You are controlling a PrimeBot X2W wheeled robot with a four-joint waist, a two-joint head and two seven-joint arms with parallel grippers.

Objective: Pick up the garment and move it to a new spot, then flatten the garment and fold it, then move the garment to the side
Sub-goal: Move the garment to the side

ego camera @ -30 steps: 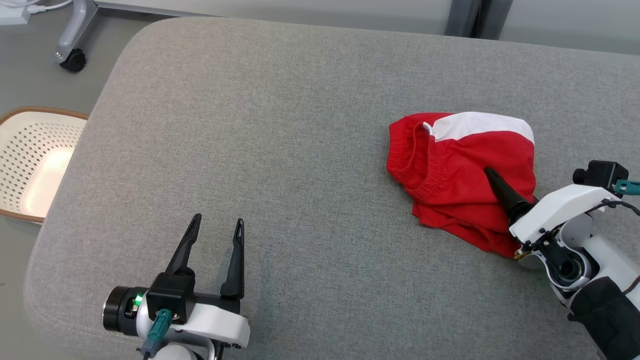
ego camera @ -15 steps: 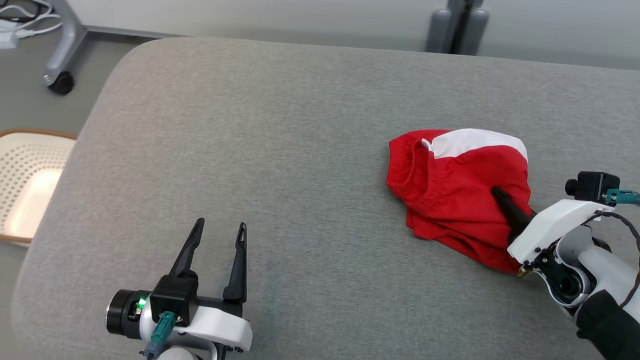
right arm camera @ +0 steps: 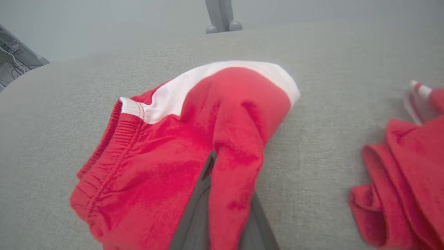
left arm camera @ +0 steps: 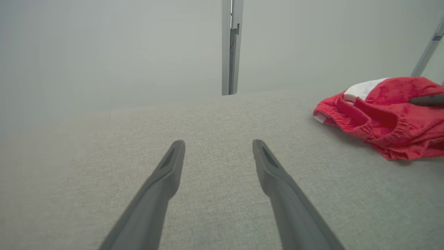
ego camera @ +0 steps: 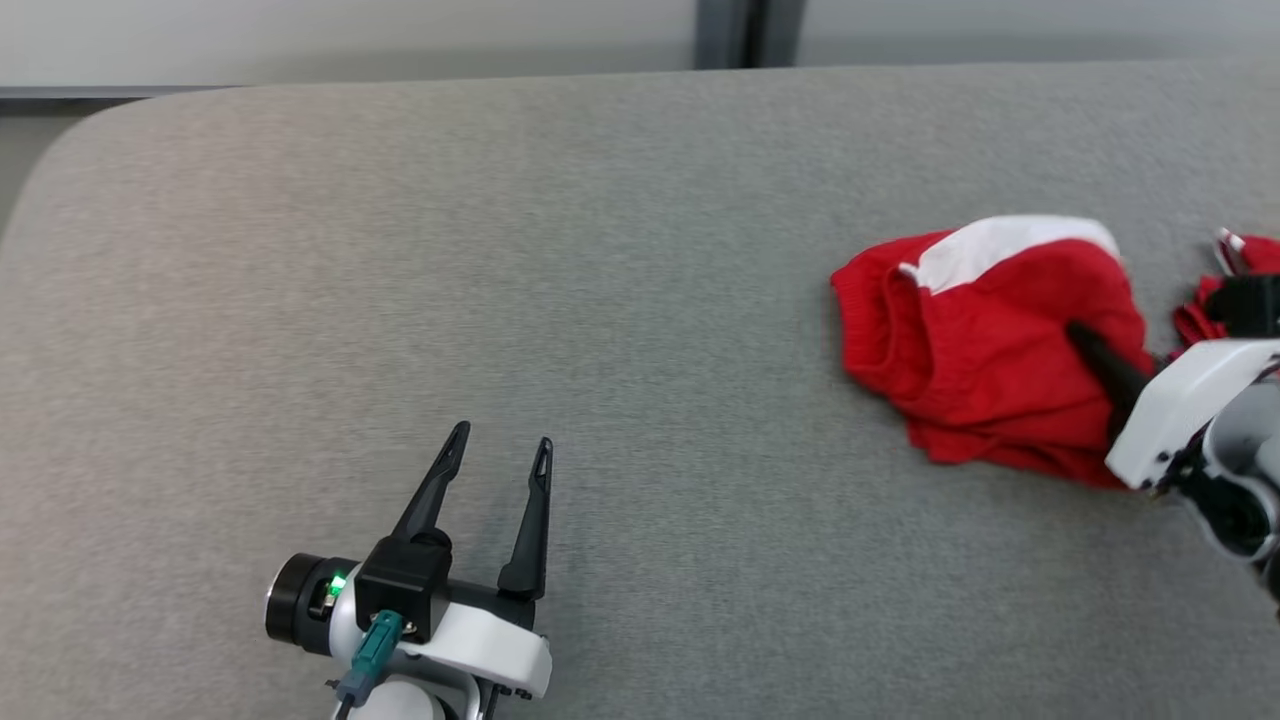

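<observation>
Standing wide apart, the left jaws point empty across the bare grey worktop (ego camera: 640, 250), with the red garment (ego camera: 985, 340) lying well off to their right. The right jaws are closed on a raised fold of that garment, cloth pinched between them. Its elastic waistband lies to their left and its white panel (right arm camera: 173, 92) ahead of their tips. Another red cloth (right arm camera: 399, 180) sits just right of them, apart from the garment.
</observation>
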